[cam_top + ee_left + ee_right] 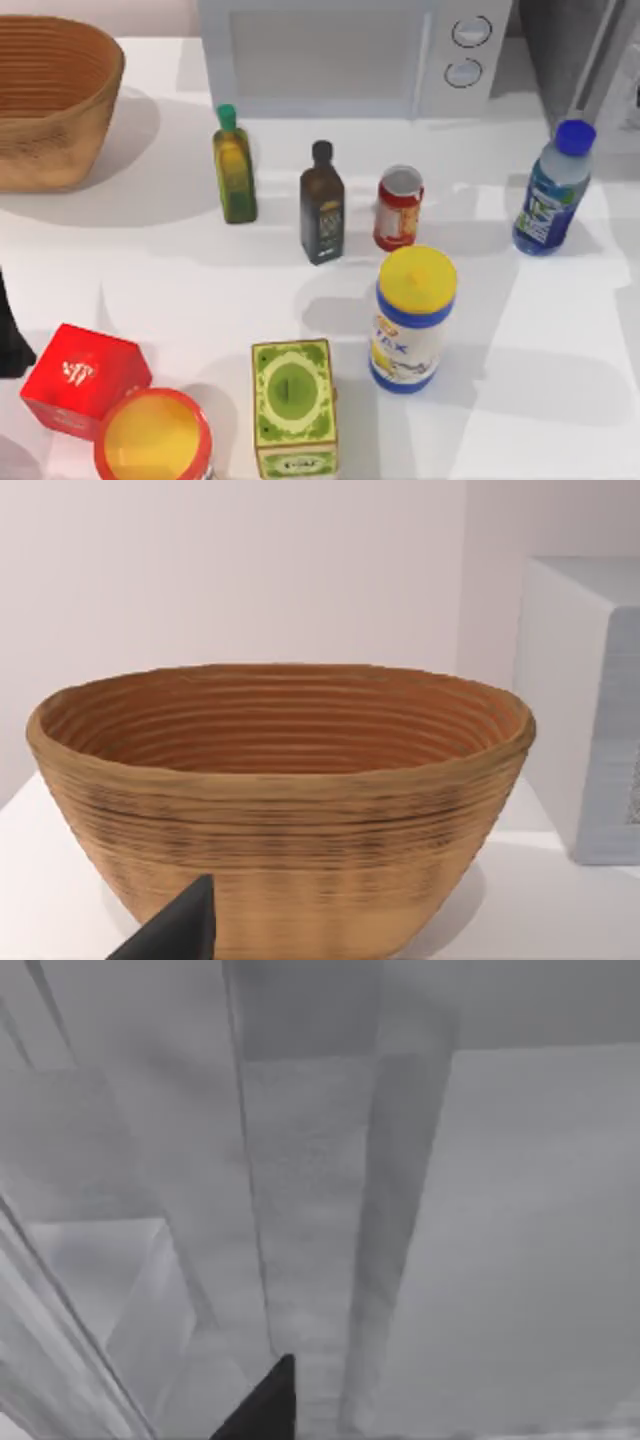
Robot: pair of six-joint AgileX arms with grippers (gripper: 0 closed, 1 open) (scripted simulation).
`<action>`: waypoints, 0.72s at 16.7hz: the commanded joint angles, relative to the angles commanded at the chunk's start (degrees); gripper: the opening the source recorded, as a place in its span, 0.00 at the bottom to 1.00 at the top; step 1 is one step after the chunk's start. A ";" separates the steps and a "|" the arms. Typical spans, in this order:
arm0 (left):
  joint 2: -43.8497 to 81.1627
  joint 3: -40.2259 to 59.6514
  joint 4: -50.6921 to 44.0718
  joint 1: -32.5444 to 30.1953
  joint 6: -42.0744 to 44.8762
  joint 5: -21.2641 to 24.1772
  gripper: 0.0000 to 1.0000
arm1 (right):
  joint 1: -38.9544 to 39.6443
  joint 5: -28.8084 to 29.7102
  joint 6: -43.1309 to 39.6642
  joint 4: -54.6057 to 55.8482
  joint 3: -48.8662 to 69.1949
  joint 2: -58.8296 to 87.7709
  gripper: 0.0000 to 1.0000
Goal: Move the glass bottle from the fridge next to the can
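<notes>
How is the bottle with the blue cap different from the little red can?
The glass bottle is taller than the can. The glass bottle is clear and bluish with a round blue cap, while the can is red with a silver top. The glass bottle stands near the table's right side by the fridge, apart from the can, which stands beside the dark bottle. Both stand upright on the table.

top: overhead, table [560, 380] | left wrist: near basket [280, 800] | right wrist: fridge [300, 1210] close-up
</notes>
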 joint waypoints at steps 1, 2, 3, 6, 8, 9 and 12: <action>0.00 0.00 0.00 0.00 0.00 0.00 1.00 | 0.02 -0.02 0.03 -0.24 1.32 1.12 1.00; 0.00 0.00 0.00 0.00 0.00 0.00 1.00 | 0.06 -0.05 0.07 -0.58 3.11 2.63 1.00; 0.00 0.00 0.00 0.00 0.00 0.00 1.00 | 0.11 -0.07 0.09 -1.00 5.25 4.43 1.00; 0.00 0.00 0.00 0.00 0.00 0.00 1.00 | 0.23 -0.01 0.10 -2.57 12.84 10.60 1.00; 0.00 0.00 0.00 0.00 0.00 0.00 1.00 | 0.22 0.16 0.12 -3.63 17.88 14.53 1.00; 0.00 0.00 0.00 0.00 0.00 0.00 1.00 | 0.19 0.26 0.13 -4.11 20.13 16.22 1.00; 0.00 0.00 0.00 0.00 0.00 0.00 1.00 | 0.17 0.44 0.16 -5.08 24.65 19.56 1.00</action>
